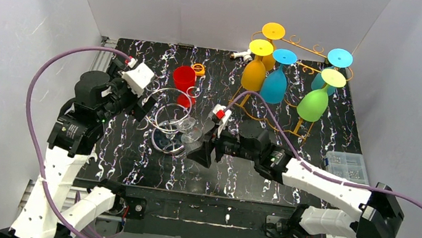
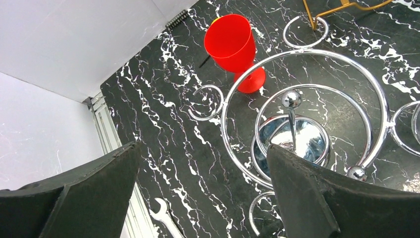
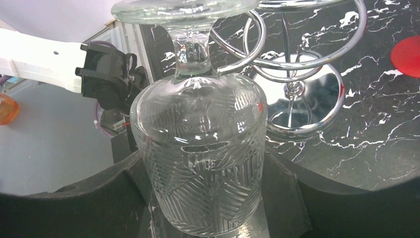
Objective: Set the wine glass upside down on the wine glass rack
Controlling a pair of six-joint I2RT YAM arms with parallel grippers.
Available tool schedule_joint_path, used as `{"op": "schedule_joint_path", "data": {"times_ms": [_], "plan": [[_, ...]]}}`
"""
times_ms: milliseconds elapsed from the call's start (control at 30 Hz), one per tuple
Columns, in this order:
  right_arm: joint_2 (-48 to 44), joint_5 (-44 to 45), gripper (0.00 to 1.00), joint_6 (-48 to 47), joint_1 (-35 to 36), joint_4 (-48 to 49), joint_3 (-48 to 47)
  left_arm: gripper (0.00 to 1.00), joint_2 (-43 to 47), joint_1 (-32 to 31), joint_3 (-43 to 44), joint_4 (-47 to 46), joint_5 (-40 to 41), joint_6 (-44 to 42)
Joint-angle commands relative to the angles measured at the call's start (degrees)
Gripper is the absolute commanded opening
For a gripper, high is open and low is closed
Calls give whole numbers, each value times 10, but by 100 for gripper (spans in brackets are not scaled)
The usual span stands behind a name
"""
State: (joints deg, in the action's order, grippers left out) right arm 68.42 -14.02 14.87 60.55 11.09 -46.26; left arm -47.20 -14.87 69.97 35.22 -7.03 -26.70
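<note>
A clear cut-pattern wine glass (image 3: 203,163) is upside down, foot on top. Its stem is at the mouth of a curled arm (image 3: 246,47) of the chrome wine glass rack (image 1: 166,117). My right gripper (image 3: 205,198) is shut on the glass's bowl, one finger on each side. In the top view the glass (image 1: 193,131) is at the rack's right side, with the right gripper (image 1: 201,152) just in front of it. My left gripper (image 2: 203,193) is open and empty, above the table left of the rack (image 2: 302,54); in the top view the left gripper (image 1: 143,106) is beside the rack's left edge.
A red plastic wine glass (image 1: 184,81) stands upright behind the chrome rack. A gold rack (image 1: 305,48) with several coloured glasses hanging upside down stands at the back right. A clear parts box (image 1: 348,166) lies at the right edge. A small wrench (image 2: 166,218) lies by the left rail.
</note>
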Motion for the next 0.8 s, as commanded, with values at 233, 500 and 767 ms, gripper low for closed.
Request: {"op": "schedule_joint_path", "data": {"times_ms": [233, 500, 767], "plan": [[21, 3, 5, -9, 4, 105, 1, 98, -1, -2, -16, -11, -19, -31], [31, 13, 9, -11, 4, 152, 17, 98, 5, -2, -27, -12, -35, -42], [77, 34, 20, -19, 6, 213, 25, 98, 11, -2, -26, -12, -38, -42]]}}
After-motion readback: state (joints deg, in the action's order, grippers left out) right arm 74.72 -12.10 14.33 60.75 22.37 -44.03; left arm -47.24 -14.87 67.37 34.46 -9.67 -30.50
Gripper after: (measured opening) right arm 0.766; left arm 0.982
